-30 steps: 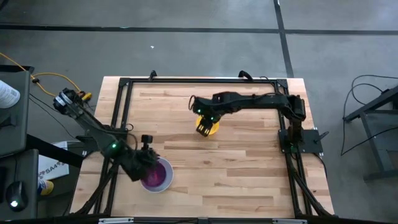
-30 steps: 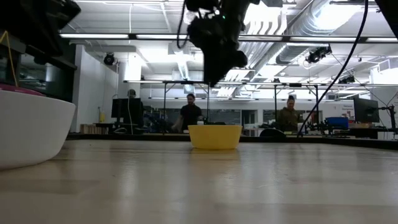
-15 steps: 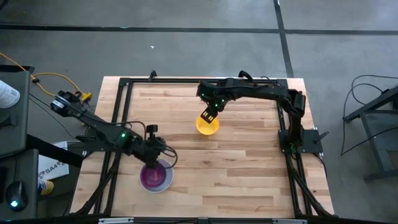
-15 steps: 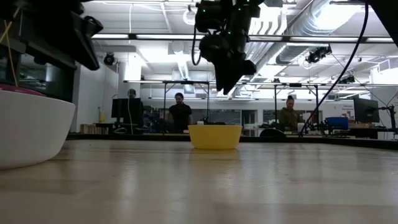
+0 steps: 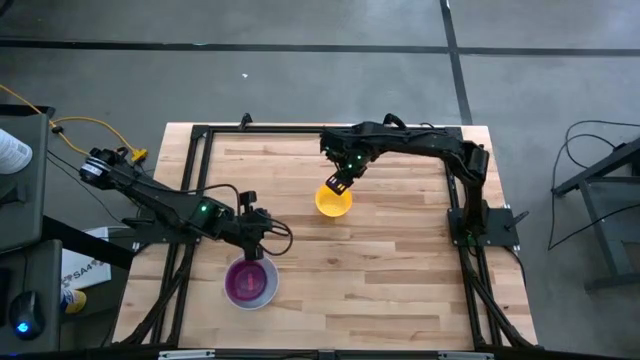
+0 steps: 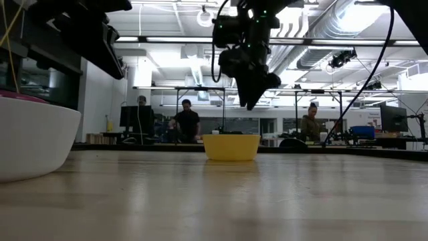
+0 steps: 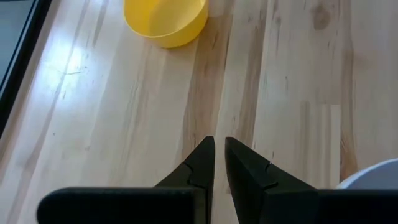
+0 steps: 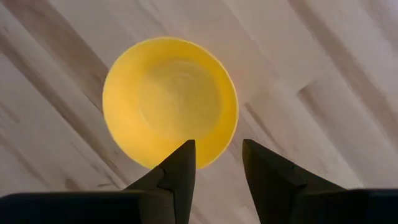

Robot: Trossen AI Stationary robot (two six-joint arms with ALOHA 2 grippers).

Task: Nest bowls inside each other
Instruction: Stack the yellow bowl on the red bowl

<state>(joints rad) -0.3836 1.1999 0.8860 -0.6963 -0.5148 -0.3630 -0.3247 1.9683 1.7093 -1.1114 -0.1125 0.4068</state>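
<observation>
- The yellow bowl point(image 5: 333, 201) sits upright, mouth up, on the wooden worktop point(image 5: 400, 260), toward the far middle; being round, it has no long axis to speak of.
- The right gripper point(image 5: 337, 183) hangs above the yellow bowl's far rim, not touching it; its jaws stand apart and empty; in the right wrist view the bowl's rim lies just beyond the gap between the two fingers point(image 8: 177, 171).
- The white bowl point(image 5: 250, 284) stands upright near the worktop's front left, with the purple bowl point(image 5: 246, 281) nested inside it, mouth up; in the low view a pink-purple edge shows above the white rim.
- The left gripper point(image 5: 268, 243) hovers just beyond the white bowl's far side, clear of it; its jaws are nearly closed, a thin gap between the fingers point(image 7: 202, 165), holding nothing.
- The two stacked bowls and the yellow bowl lie well apart.
- In the low view, people point(image 6: 186, 122) stand in the room behind.
</observation>
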